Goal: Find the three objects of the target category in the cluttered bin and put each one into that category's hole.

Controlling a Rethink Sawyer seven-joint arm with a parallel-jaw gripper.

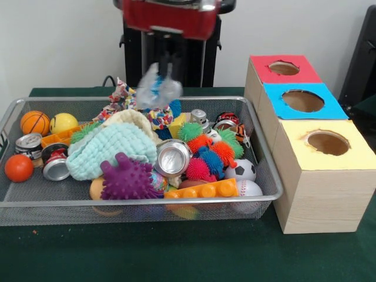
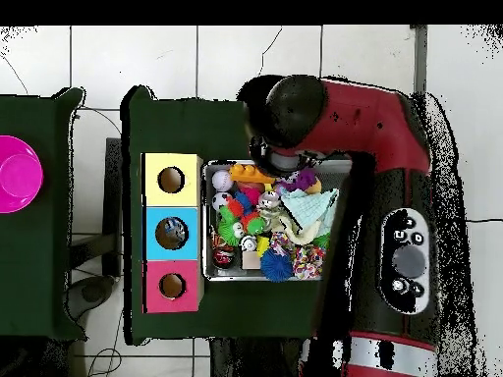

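The wire mesh bin (image 1: 141,200) sits at the left of the table, full of toys; it also shows in the overhead view (image 2: 208,224), half hidden by the arm. My gripper (image 1: 167,75) hangs above the bin's near side. It is shut on a transparent bottle (image 1: 157,87) with a blue-and-white label, held clear of the clutter and blurred. The blue-topped box (image 1: 329,108) stands right of the bin, between the red and yellow ones, with its round hole (image 1: 302,100) open. In the overhead view the blue box's hole (image 2: 171,233) shows something pale inside. No other bottle shows among the toys.
The red-topped box (image 1: 261,69) and yellow-topped box (image 1: 352,155) flank the blue one. The bin holds silver cans (image 1: 172,157), spiky balls (image 1: 126,179), a teal cloth (image 1: 111,150), an orange brick (image 1: 202,190) and small sports balls (image 1: 35,122). A pink bowl (image 2: 15,175) sits on a separate table.
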